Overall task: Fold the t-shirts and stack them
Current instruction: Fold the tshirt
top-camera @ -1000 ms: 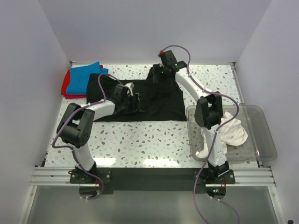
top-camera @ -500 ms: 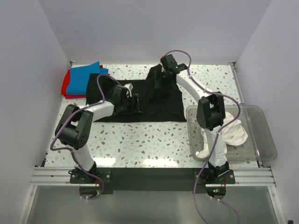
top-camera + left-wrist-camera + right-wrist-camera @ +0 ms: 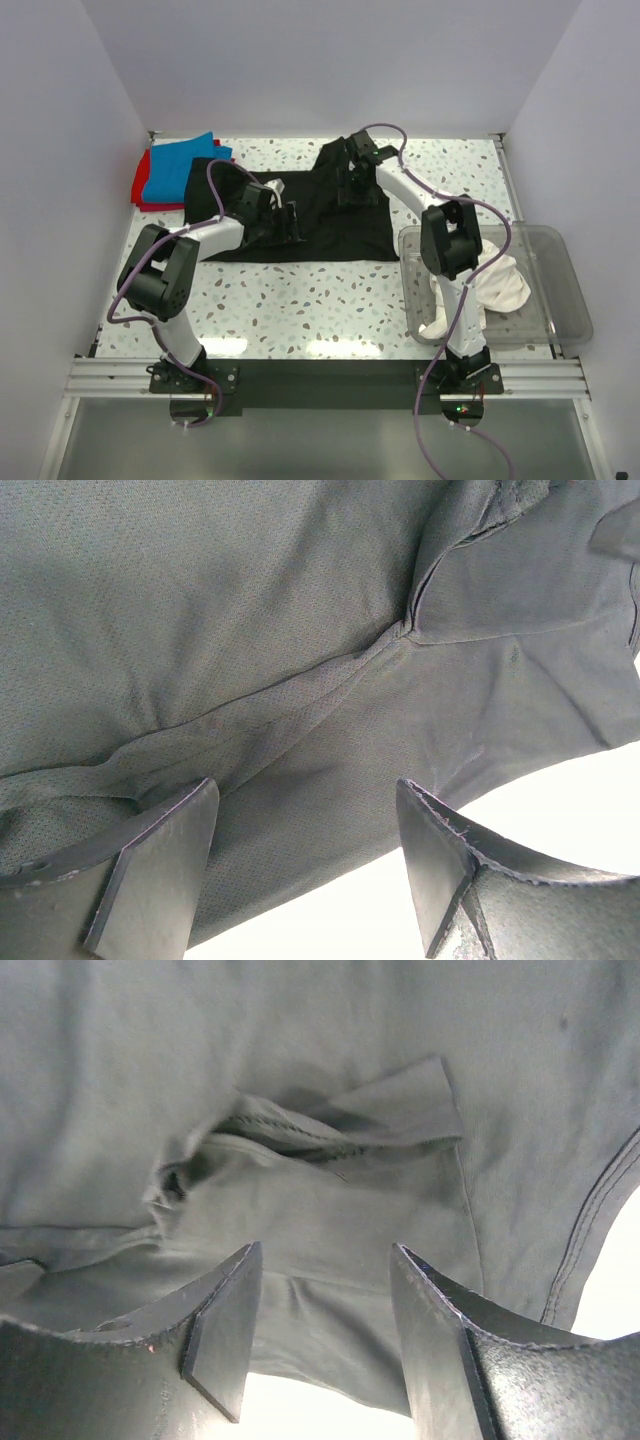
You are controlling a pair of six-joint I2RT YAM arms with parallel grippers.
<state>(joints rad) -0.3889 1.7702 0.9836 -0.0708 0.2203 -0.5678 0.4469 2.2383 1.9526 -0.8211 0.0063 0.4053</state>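
Speckled white table (image 3: 300, 300). Black t-shirt (image 3: 330, 228) lies spread over the middle and far part, rucked into folds in its middle. Far-left corner: red t-shirt (image 3: 141, 192) on the surface, blue t-shirt (image 3: 172, 170) over it; contact between blue and table unclear from overhead. Clear plastic bin (image 3: 562, 272) sits at the right edge, just beside the black shirt's near right corner.

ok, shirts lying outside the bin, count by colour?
black t-shirt: 1
blue t-shirt: 1
red t-shirt: 1
Total: 3
The white cloth in the bin is bunched up; its count cannot be told.
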